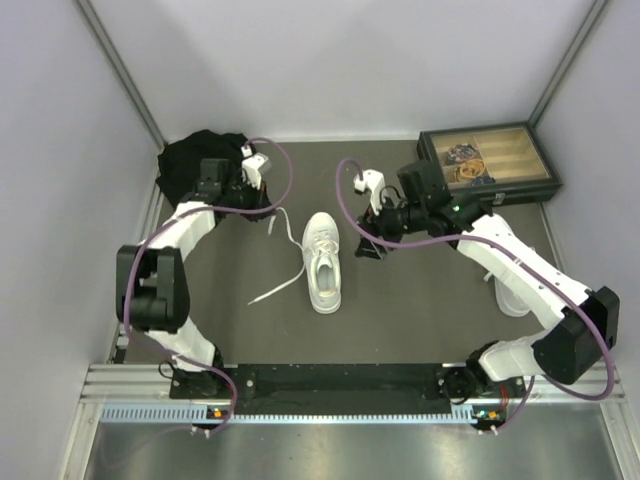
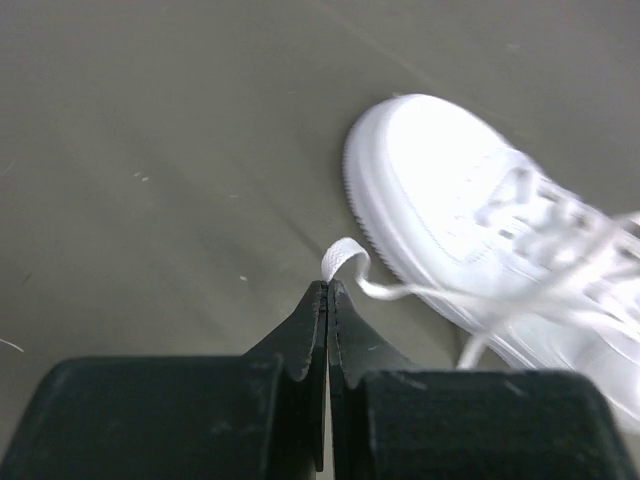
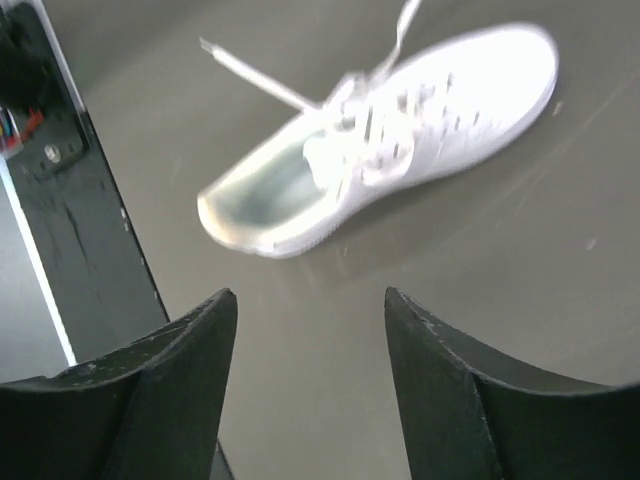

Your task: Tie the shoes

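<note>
White shoe (image 1: 323,262) lies on the surface (image 1: 420,320) between both arms. Left of it, my left end effector (image 2: 328,290) is clenched on a lace (image 2: 345,260) tip. Right of it, my right end effector (image 3: 308,300) is released and empty. I would pull taut but gently, so the shoe does not drag. Only the left wrist view shows the pinch; the top and right wrist views show a second lace trailing left of the shoe.

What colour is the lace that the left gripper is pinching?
White, same as the sneaker. The left wrist view shows the lace best.
</note>
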Motion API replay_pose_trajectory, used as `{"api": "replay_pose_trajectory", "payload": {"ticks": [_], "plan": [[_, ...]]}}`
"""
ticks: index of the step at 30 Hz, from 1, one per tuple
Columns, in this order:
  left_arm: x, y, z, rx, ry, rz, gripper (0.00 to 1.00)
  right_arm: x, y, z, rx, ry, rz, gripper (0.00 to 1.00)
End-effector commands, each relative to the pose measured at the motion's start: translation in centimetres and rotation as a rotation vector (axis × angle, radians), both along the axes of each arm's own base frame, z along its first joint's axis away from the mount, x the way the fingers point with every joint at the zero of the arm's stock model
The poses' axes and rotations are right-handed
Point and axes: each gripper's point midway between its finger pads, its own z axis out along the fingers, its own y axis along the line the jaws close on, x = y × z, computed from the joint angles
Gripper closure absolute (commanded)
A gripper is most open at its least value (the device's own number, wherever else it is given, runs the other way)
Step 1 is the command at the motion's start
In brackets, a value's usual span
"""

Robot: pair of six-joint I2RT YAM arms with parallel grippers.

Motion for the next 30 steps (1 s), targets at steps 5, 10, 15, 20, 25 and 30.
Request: {"api": "replay_pose_trajectory", "payload": {"ticks": [5,10,15,20,25,30], "plan": [[5.5,1.5,-4.3,0.116,0.056,0.139,1.00,-1.1,-1.6,-3.2,-0.069,0.015,-0.004,0.46],[5.6,2.3,-7.7,0.167,0.147,0.158,1.00,0.5,0.6,-3.0,-0.014,0.056,-0.015,0.60],[4.8,2.8,-9.7,0.208,0.247,0.162,0.94,2.0,2.2,-3.4,0.007,0.100,-0.023,0.61],[3.6,3.3,-6.8,0.187,0.260,0.104,0.62,3.0,3.2,-2.9,0.032,0.103,-0.037,0.58],[-1.3,5.9,-1.4,0.135,0.128,0.003,0.45,4.0,2.9,-2.3,0.066,0.112,-0.083,0.57],[-9.1,5.8,-1.6,0.258,0.040,-0.262,0.45,5.7,1.8,-1.9,0.102,0.127,-0.141,0.57]]}}
